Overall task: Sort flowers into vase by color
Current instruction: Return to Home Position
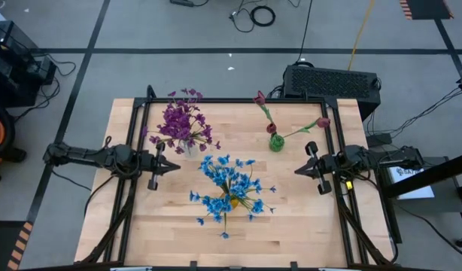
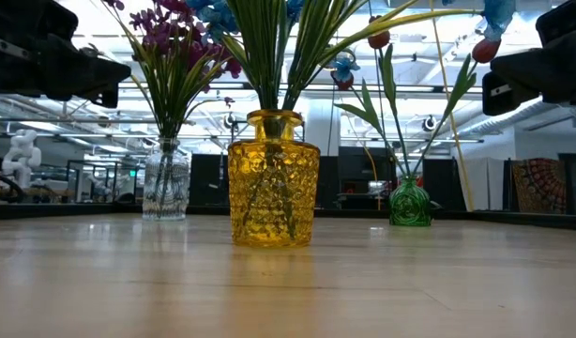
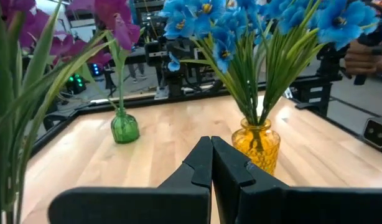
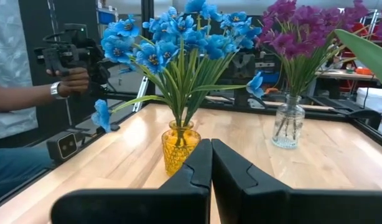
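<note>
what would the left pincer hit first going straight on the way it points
probably the blue flowers in the yellow vase; the shut left pincer aims at their blooms, depth unclear

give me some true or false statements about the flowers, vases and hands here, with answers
1. The blue flowers stand in the yellow vase. True.
2. The purple flowers stand in the green vase. False: they stand in the clear glass vase.
3. The left hand is shut and holds nothing. True.
4. The right hand grips a red flower. False: it is shut on nothing; the red flowers stand in the green vase.
</note>
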`<action>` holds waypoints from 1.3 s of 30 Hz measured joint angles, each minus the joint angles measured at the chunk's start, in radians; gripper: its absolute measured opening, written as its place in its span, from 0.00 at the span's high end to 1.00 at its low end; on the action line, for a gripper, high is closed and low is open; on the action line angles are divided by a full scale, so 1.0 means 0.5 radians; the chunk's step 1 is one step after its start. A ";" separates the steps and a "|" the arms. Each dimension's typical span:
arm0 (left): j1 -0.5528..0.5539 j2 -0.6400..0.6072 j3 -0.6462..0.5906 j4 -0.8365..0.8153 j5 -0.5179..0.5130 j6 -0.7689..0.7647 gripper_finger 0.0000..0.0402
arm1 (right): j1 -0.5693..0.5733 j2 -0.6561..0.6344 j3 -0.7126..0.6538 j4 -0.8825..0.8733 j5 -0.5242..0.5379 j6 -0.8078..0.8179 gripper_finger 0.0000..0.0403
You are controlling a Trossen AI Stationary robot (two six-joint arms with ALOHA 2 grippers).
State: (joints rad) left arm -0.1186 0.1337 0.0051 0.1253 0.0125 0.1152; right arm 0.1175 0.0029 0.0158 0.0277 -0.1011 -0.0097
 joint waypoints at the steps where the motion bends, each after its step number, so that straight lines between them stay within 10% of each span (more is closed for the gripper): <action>1: 0.012 0.000 0.000 -0.001 0.003 0.010 0.99 | -0.001 0.000 0.000 0.000 0.001 0.001 1.00; 39: 0.128 -0.267 0.001 -0.185 0.076 -0.063 0.99 | 0.000 0.001 -0.002 -0.007 0.110 -0.012 1.00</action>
State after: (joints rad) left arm -0.0547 0.0002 0.0055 0.0326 0.0505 0.0837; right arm 0.1173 0.0032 0.0149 0.0242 -0.0460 -0.0158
